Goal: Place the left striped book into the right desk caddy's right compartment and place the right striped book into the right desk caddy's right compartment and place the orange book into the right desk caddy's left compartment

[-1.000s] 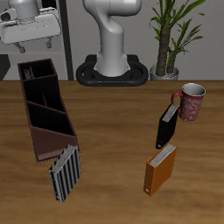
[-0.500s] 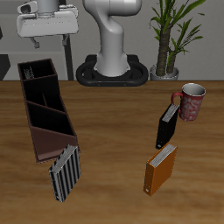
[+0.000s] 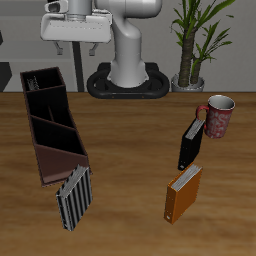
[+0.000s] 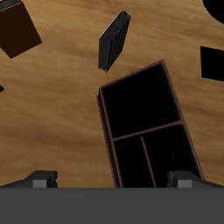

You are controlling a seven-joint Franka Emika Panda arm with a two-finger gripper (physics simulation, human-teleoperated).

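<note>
the table (image 3: 130,160) fills most of the exterior view, with the robot's base at twelve o'clock and a potted plant (image 3: 200,40) at about one o'clock. the right desk caddy (image 3: 50,120) lies along the table toward nine o'clock, its squarish right compartment (image 3: 42,82) at the back end and its sloped left compartment (image 3: 62,150) at the end nearer the front edge. a thin striped edge shows inside the right compartment, too small to name for sure. the gripper (image 3: 76,45) hangs high above the table's back, at about eleven o'clock, its fingers apart and holding nothing; in the wrist view both fingertips (image 4: 39,178) show wide apart above the caddy (image 4: 149,122). the orange book (image 3: 183,193) stands at about four o'clock near the front edge, well apart from the caddy. the right striped book (image 3: 74,198) stands at about seven o'clock, just beside the caddy's low end. a black book (image 3: 190,145) stands at three o'clock, just behind the orange one, with a patterned mug (image 3: 217,115) just beside it farther back.
</note>
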